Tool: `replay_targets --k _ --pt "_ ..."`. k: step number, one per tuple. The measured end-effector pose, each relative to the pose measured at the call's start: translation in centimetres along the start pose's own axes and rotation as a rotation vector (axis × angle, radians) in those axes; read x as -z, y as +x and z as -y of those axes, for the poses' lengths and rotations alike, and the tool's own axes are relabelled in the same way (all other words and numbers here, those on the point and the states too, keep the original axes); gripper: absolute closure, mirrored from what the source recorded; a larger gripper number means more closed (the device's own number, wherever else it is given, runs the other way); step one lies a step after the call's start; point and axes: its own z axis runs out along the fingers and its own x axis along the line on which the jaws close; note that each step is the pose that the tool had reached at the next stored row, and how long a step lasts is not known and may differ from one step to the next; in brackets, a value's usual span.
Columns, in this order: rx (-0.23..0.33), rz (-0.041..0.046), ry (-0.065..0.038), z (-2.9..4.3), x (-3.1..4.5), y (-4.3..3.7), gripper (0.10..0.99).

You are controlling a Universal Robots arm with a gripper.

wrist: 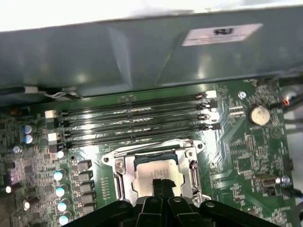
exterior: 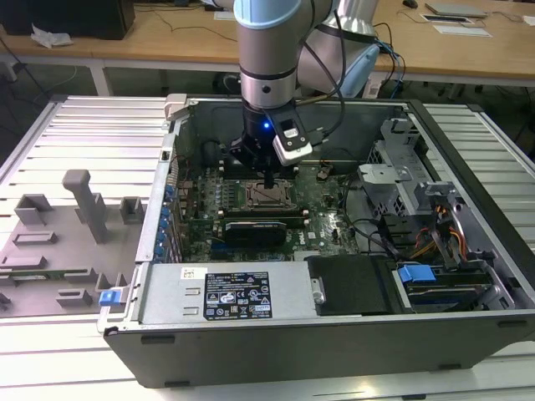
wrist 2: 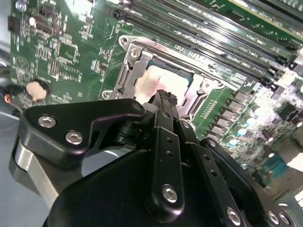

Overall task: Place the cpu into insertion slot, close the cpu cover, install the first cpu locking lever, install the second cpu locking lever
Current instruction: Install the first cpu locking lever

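Looking first at the exterior view, the arm comes straight down into the open computer case (exterior: pixel 468 276), and the gripper (exterior: pixel 267 181) hangs just above the insertion slot (exterior: pixel 269 197) on the green motherboard (exterior: pixel 322 213); a grey fixture tray (exterior: pixel 58 242) lies well apart on the exterior view's left. In the second wrist view, the black fingers (wrist 2: pixel 165 101) are pressed together with no gap, and their tip is right over the cpu (wrist 2: pixel 158 82), which sits flat in the socket with the cpu cover (wrist 2: pixel 142 59) closed around it. In the first wrist view, the closed fingertips (wrist: pixel 161 185) cover one edge of the pale chip, and the memory slots (wrist: pixel 135 125) run beside the socket.
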Motion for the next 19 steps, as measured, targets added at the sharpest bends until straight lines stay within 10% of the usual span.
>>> replay_targets --k 3,19 --pt "0.068 -0.003 -0.004 0.0 -0.01 0.01 0.98" --pt "0.07 -0.0029 -0.002 0.47 1.99 -0.2 0.98"
